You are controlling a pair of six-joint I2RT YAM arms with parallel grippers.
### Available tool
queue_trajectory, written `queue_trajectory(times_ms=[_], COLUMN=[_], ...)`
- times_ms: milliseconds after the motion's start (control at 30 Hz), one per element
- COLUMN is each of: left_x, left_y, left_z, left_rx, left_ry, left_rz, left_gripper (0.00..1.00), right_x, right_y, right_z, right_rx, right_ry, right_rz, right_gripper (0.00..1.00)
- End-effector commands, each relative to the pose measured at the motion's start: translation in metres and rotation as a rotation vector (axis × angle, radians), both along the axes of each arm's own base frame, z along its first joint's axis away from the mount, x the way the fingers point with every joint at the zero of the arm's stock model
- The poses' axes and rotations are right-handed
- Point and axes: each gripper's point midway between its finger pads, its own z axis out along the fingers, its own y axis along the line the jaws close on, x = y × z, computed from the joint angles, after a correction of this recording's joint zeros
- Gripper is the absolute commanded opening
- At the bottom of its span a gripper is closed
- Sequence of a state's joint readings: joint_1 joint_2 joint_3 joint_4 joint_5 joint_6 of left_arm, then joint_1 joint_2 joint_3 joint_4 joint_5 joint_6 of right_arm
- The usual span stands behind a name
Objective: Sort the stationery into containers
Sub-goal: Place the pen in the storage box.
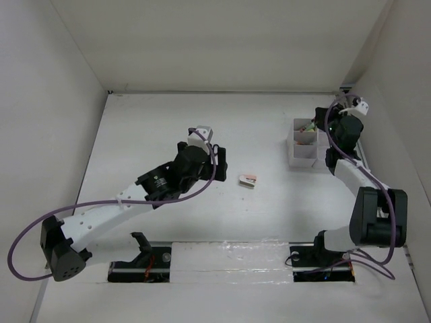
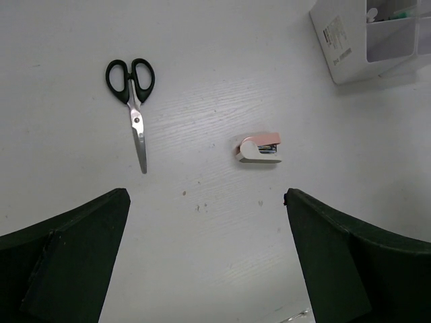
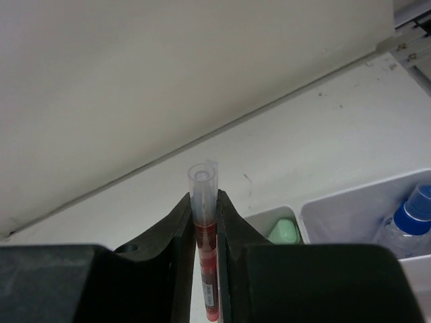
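Black-handled scissors (image 2: 133, 101) lie flat on the table, handles away from me, and a white-pink stapler (image 2: 259, 148) (image 1: 248, 180) lies to their right. My left gripper (image 2: 205, 195) (image 1: 217, 160) hovers over the bare table short of both, open, with nothing between its fingers. In the top view the left arm hides the scissors. The white organizer box (image 1: 296, 153) (image 2: 350, 54) stands at the right. My right gripper (image 3: 204, 196) (image 1: 340, 116) is above its far side, shut on a thin red pen (image 3: 204, 185) with a clear cap. A light green marker (image 3: 284, 231) stands in one compartment.
A small bottle with a blue cap (image 3: 416, 210) sits in another compartment of the box. White walls enclose the table at the back and on both sides, and the right wall runs close behind the organizer. A black rail (image 1: 229, 269) lies along the near edge.
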State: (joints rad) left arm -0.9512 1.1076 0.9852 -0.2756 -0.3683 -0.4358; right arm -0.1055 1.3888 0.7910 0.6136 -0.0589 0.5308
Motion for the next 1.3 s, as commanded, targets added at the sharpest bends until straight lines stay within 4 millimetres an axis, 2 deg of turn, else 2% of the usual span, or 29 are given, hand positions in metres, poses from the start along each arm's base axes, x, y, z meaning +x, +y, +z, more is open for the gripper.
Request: queue_trajectory(times_ms=[0,33,67,300,433,600,667,800,900,933,1000,1200,1267], left_x=[-0.001,-0.003,-0.004,-0.007,-0.008,-0.008,-0.008,-0.007,-0.007,-0.007,-0.007,-0.007,-0.006], left_y=[0.004,0.001,-0.001,-0.009,-0.012,-0.010,-0.007,-0.005,-0.005,-0.005,-0.005,-0.005,-0.007], left_z=[0.013,0.018,0.018,0.017,0.015,0.025,0.024,0.027,0.027,0.027,0.032,0.032,0.029], left_rx=[-0.063,-0.079,-0.082,-0.102,-0.108,-0.131,-0.129,-0.141,-0.141,-0.141,-0.148,-0.148,-0.141], left_ry=[-0.032,-0.040,-0.037,-0.036,-0.039,-0.062,-0.066,-0.072,-0.072,-0.072,-0.078,-0.078,-0.072], left_rz=[0.016,-0.008,-0.017,-0.059,-0.081,-0.073,-0.063,-0.049,-0.049,-0.049,-0.049,-0.049,-0.049], left_gripper=[1.00,1.00,1.00,1.00,1.00,1.00,1.00,1.00,1.00,1.00,1.00,1.00,1.00], right_x=[0.005,0.008,0.006,0.005,0.010,0.008,0.008,0.002,0.004,0.004,0.004,0.003,0.001], right_y=[-0.018,-0.018,-0.024,-0.037,-0.034,-0.032,-0.035,-0.036,-0.030,-0.030,-0.026,-0.024,-0.017], right_z=[0.032,0.029,0.025,-0.005,-0.024,-0.031,-0.041,-0.047,-0.043,-0.043,-0.043,-0.039,-0.038], right_rx=[-0.038,-0.038,-0.037,-0.049,-0.047,-0.034,-0.033,-0.019,-0.019,-0.019,-0.029,-0.038,-0.038], right_ry=[-0.116,-0.116,-0.107,-0.061,-0.011,0.008,0.042,0.063,0.054,0.054,0.055,0.045,0.043], right_rz=[-0.080,-0.080,-0.102,-0.172,-0.162,-0.172,-0.186,-0.197,-0.162,-0.162,-0.153,-0.143,-0.124], right_gripper=[0.00,0.00,0.00,0.00,0.00,0.03,0.04,0.11,0.20,0.32,0.45,0.57,0.59])
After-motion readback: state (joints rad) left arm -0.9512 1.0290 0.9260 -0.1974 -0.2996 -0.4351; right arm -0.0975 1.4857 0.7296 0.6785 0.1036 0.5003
